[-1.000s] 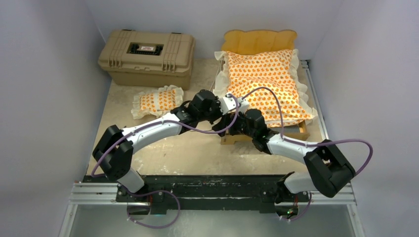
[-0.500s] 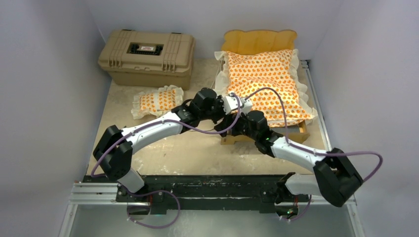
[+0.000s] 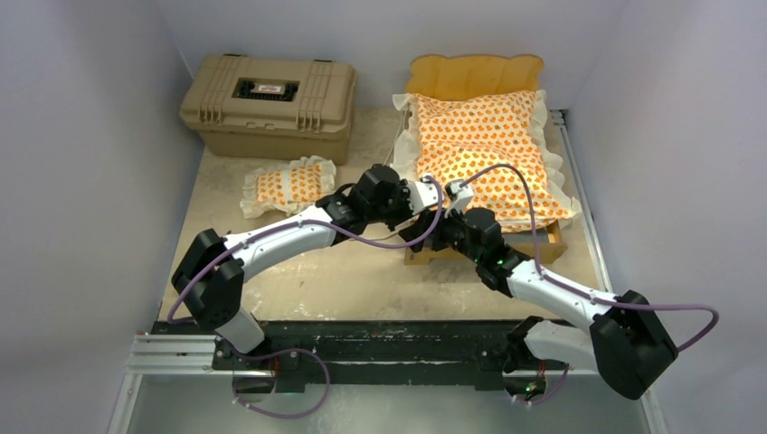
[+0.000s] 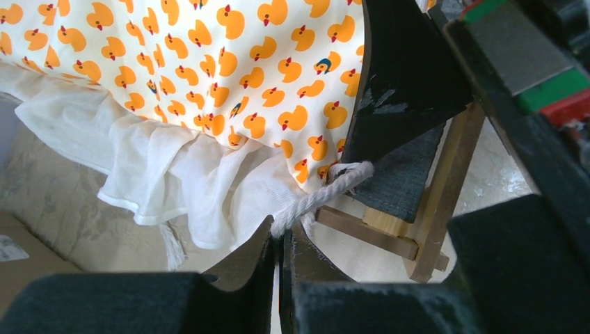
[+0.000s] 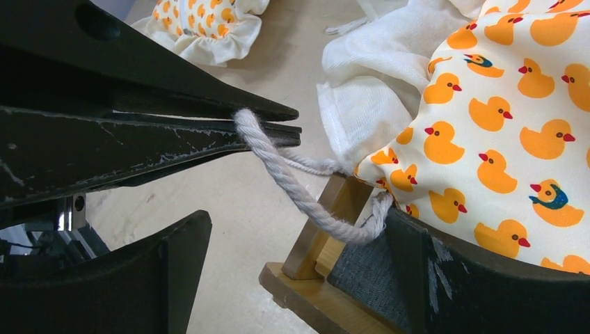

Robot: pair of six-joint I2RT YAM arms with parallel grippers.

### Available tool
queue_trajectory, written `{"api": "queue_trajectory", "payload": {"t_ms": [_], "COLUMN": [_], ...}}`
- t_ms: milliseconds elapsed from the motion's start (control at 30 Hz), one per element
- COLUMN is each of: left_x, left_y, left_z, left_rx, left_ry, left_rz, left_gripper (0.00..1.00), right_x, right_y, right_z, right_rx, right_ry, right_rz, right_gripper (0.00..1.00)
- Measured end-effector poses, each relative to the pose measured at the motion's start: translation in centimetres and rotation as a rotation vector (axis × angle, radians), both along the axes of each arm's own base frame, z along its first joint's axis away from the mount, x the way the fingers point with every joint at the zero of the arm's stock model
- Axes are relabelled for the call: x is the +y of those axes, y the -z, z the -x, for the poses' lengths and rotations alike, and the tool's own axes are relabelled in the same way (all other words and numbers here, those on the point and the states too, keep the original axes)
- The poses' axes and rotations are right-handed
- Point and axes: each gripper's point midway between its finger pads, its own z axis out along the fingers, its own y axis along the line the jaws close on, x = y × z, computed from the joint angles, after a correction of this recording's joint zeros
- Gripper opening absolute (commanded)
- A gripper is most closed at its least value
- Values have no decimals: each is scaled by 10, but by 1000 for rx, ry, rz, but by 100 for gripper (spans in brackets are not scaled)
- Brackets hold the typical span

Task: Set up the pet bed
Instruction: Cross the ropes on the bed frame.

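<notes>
Where rope [image 4: 316, 197] leaves bed corner [image 4: 456, 174], L fingers [image 4: 229, 275] pinch.

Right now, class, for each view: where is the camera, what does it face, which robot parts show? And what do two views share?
Top external: above and behind the bases, looking down on the table; left arm and right arm show, meeting at the pet bed's near-left corner.
Left wrist: on the left arm, facing the mattress edge; the left gripper, shut, pinches a white rope.
Right wrist: facing that corner; the open right gripper straddles it.
Shared: both wrist views show the rope.
</notes>
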Motion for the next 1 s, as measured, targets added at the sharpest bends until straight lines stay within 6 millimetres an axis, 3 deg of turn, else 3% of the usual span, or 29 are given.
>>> {"api": "queue_trajectory", "payload": {"t_ms": [400, 567, 700, 867, 1000], "left_x": [17, 21, 21, 21, 21], "left_y": [7, 7, 8, 8, 8], "left_z": [-14, -17, -17, -17, -17], "left_rx": [-32, -45, -44, -45, -44], "left_ry": [-83, -90, -89, -86, -84], "left_rz": [-53, -65, -70, -71, -70], "left_gripper": [0, 0, 0, 0, 0], "right_x": [4, 4, 2, -17, -37], "right_y": [20, 18, 4, -21, -8], "right_z": [3, 3, 4, -5, -13], "right_rx": [12, 5, -32, -99, -76], "right_ry": [-49, -52, -43, 73, 184], "right_rz": [67, 67, 45, 34, 103], "right_gripper": [99, 99, 99, 99, 99]}}
